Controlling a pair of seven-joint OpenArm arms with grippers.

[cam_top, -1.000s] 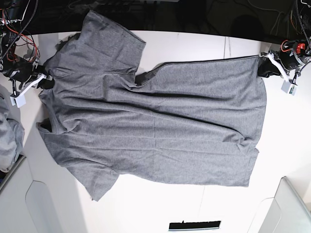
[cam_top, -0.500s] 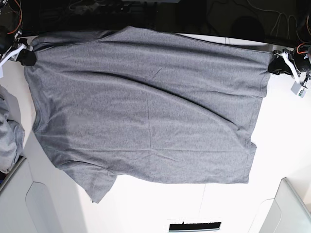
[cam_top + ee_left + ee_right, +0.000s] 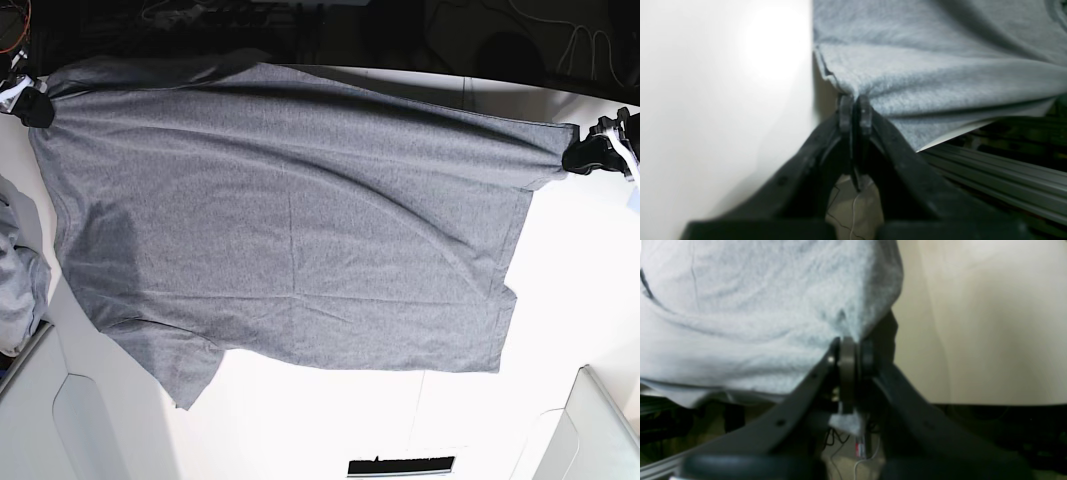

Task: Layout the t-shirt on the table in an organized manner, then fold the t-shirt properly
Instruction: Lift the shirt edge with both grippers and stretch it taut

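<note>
The grey t-shirt is stretched wide across the white table, its far edge pulled taut between both arms. My left gripper at the right of the base view is shut on the shirt's hem corner, its fingertips pinched together on the cloth. At the upper left of the base view, my right gripper is shut on the shoulder end of the shirt, with the fabric bunched between its pads. One sleeve hangs toward the near left.
Another grey cloth lies heaped at the left edge. White bins sit at the near left and near right corners. A dark slot marks the front edge. Cables and dark frame run behind the table's far edge.
Both arms have pulled apart and up, stretching the shirt. The folded-over upper part has opened out flat, and the shirt's near edge has slid away from the front.
</note>
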